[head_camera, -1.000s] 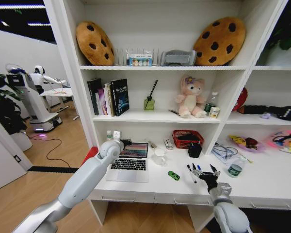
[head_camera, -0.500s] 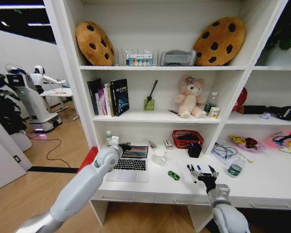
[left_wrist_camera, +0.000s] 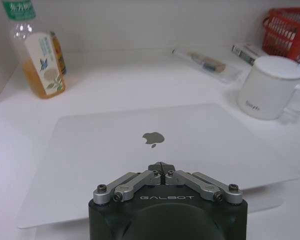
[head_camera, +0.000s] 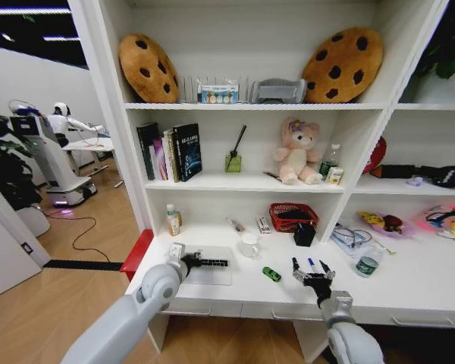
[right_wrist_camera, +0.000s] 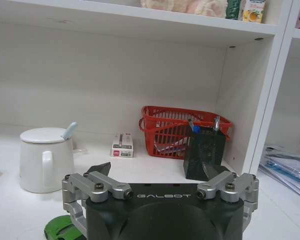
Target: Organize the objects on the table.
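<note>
The thin silver laptop point(head_camera: 210, 266) lies on the white table point(head_camera: 409, 292) with its lid nearly down; in the left wrist view the lid point(left_wrist_camera: 155, 145) and its logo face up. My left gripper point(head_camera: 191, 263) point(left_wrist_camera: 161, 168) is shut, its tips resting on the lid's near edge. The small green oblong item point(head_camera: 271, 274) point(right_wrist_camera: 60, 228) lies between the laptop and my right gripper point(head_camera: 311, 274) point(right_wrist_camera: 157, 172), which hovers open just right of it. A thin pen point(head_camera: 310, 263) shows on the table between the right fingers.
A white mug point(head_camera: 249, 244) point(left_wrist_camera: 270, 87) point(right_wrist_camera: 42, 157) stands right of the laptop. At the back are a red mesh basket point(head_camera: 292, 216) point(right_wrist_camera: 182, 132), a black pen holder point(head_camera: 304, 233) point(right_wrist_camera: 204, 152) and a tea bottle point(head_camera: 172, 220) point(left_wrist_camera: 37, 55). A water bottle point(head_camera: 368, 263) and papers sit right.
The laptop's lid has gone from open to nearly down. My left arm has dropped low toward the table's front edge with it. The right gripper has shifted slightly left.
</note>
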